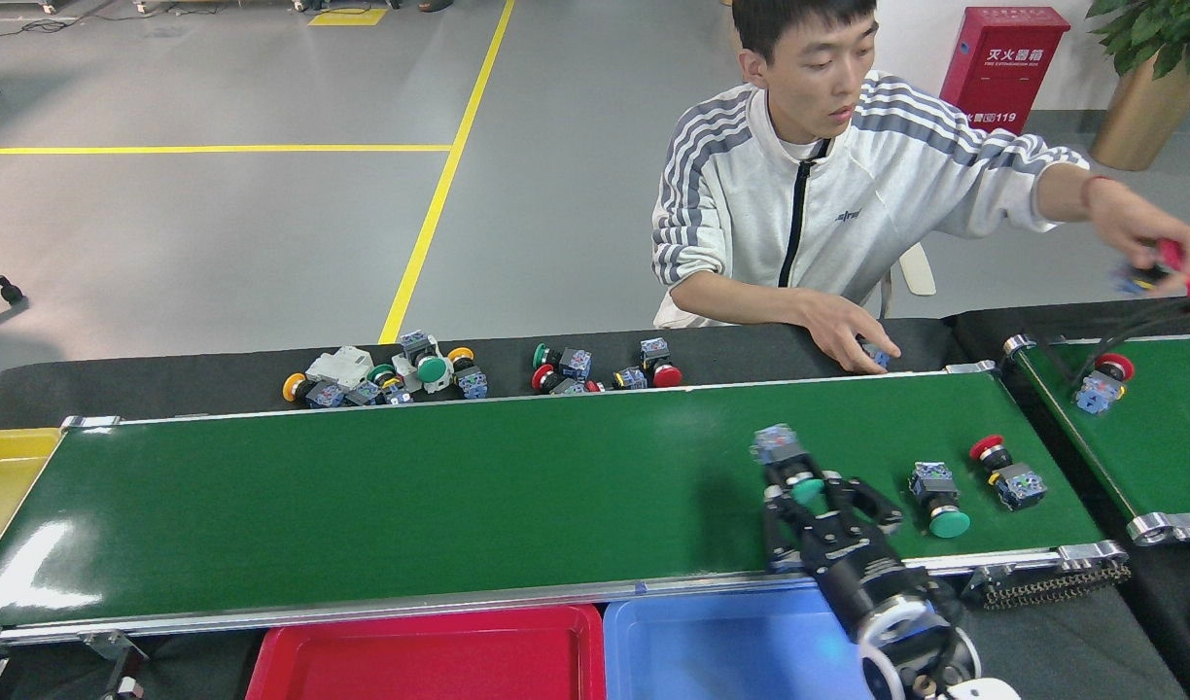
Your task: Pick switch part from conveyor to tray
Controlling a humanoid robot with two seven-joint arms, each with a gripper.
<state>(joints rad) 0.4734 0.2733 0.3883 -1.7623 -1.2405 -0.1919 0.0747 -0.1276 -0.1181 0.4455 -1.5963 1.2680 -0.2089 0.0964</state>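
While the red tray (430,656) and blue tray (731,651) at the bottom show no parts, the right gripper (817,506) is closed on a green switch (794,472) above the conveyor (410,506), lower right; it is being lifted. Two more switches (974,476) wait beside it. Left gripper is unseen.

Three switch parts (938,491) lay on the conveyor (459,496) toward its right end; two trays (439,656) sat side by side before it, loose parts (386,369) behind.
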